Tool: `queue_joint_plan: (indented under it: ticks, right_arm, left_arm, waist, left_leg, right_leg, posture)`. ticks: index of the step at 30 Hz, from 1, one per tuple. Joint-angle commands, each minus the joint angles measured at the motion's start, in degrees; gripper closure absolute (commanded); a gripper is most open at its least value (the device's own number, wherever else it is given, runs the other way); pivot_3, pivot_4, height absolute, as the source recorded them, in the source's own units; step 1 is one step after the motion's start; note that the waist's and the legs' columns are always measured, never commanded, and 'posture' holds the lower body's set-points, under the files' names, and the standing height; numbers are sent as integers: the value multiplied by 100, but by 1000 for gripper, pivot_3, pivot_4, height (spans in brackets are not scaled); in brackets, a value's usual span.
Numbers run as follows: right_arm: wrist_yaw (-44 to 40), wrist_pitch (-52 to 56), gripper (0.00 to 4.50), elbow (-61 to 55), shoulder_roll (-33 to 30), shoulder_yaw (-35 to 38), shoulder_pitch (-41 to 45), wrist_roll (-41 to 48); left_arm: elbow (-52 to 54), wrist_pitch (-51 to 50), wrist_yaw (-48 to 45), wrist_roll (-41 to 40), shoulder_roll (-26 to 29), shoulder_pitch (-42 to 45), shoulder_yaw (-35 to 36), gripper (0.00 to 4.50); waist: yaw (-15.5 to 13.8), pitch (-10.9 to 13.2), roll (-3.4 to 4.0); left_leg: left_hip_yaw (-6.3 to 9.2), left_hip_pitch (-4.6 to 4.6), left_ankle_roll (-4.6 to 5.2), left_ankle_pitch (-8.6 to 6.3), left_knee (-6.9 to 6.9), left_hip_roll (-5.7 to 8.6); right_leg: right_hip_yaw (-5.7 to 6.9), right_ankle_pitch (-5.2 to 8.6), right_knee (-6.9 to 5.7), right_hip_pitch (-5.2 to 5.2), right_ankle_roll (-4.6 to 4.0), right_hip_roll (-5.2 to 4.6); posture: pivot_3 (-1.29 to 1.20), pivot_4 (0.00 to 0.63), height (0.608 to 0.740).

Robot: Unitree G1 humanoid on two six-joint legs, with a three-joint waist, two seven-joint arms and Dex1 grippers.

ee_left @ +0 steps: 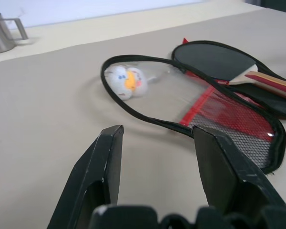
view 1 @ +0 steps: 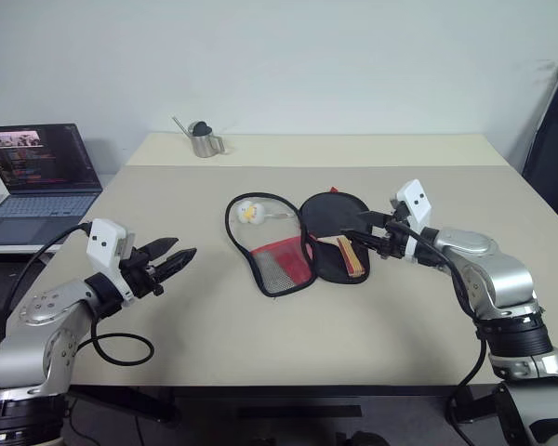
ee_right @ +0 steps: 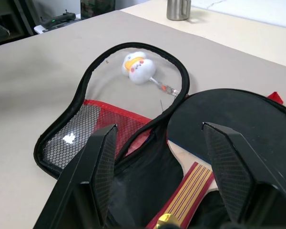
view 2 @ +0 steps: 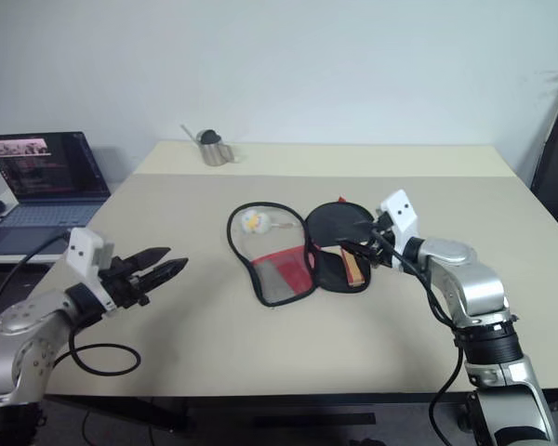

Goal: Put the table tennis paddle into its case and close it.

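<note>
I see the case [view 1: 293,243] lying open on the table [view 1: 214,325], its two halves spread side by side. The paddle [view 1: 330,223] lies in the half on my right, black face toward the far edge, handle [view 1: 351,255] pointing back toward me. The other half has a clear window and a red mesh pocket [view 1: 281,263]; a small plush charm [view 1: 249,212] sits within the ring of its rim, though I can't tell for sure whether it is under the window or on top of it.

My right gripper [view 1: 370,231] hovers just over the handle end of the paddle, fingers [ee_right: 102,167] spread apart with nothing between them; in the right wrist view the handle and the case's rim show through the gap. My left gripper [view 1: 172,257] hangs over bare table, well to the left of the case, fingers [ee_left: 97,176] also parted and empty.

A metal cup [view 1: 203,140] stands near the far edge, and an open laptop [view 1: 39,177] sits on a separate desk off to my left.
</note>
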State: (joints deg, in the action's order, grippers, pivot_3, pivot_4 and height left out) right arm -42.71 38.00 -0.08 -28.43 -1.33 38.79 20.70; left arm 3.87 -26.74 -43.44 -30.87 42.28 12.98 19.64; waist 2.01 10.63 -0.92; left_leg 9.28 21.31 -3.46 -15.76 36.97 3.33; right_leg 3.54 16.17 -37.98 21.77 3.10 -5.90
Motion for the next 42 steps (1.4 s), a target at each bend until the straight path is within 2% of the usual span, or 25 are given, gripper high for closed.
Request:
queue_joint_plan:
  ticks: [1, 9, 20, 28, 34, 42]
  right_arm:
    - [-9, -51, 1438, -127, -111, 119, 30, 4]
    - [-180, -32, 1438, -188, -338, 92, -81, 21]
    - [-483, 29, 1438, -231, -635, 108, -178, 84]
    - [-1293, 179, 1438, -601, -1159, 129, -498, 399]
    - [-1376, 172, 1438, -630, -1411, 310, -494, 482]
    - [-1331, 273, 1438, -831, -1526, 473, -616, 658]
  left_arm:
    - [-104, 208, -99, 114, 32, 239, -71, 1999]
    - [-810, 511, -223, 390, -24, 773, -345, 1999]
    - [-1888, 1193, 216, 1039, -584, 1321, -657, 1999]
    - [-3108, 1685, -29, 1456, -859, 2114, -1045, 1999]
    - [-4100, 2149, -313, 1828, -1002, 2637, -1401, 1999]
    - [-5253, 2691, -219, 2232, -1378, 3214, -1642, 1999]
  waist:
    - [-20, 0, 0]
    - [-18, 0, 0]
    - [-21, -1, -1]
    - [-25, -1, -2]
    - [-17, -2, -3]
    - [-19, -3, -5]
  left_leg:
    - [-3, 0, 0, 0, -1, 0]
    - [-16, 35, -1, 0, 0, 0]
    - [-17, 38, -1, 0, 4, 0]
    - [-15, 45, -1, 0, 10, 3]
    - [-17, 44, -1, 1, 13, 3]
    - [-17, 45, -1, 1, 18, 4]
  right_leg:
    - [-3, 0, 1, 2, 0, 0]
    - [-15, -1, -3, 46, -1, 0]
    - [-14, -2, -5, 48, -1, -1]
    - [-5, -2, -4, 47, 0, -2]
    - [-5, -2, -9, 47, 0, -2]
    - [-2, -3, -11, 46, 1, -3]
  posture:
    - [0, 150, 740]
    - [0, 150, 740]
    - [0, 150, 740]
    - [0, 150, 740]
    - [0, 150, 740]
    - [0, 150, 740]
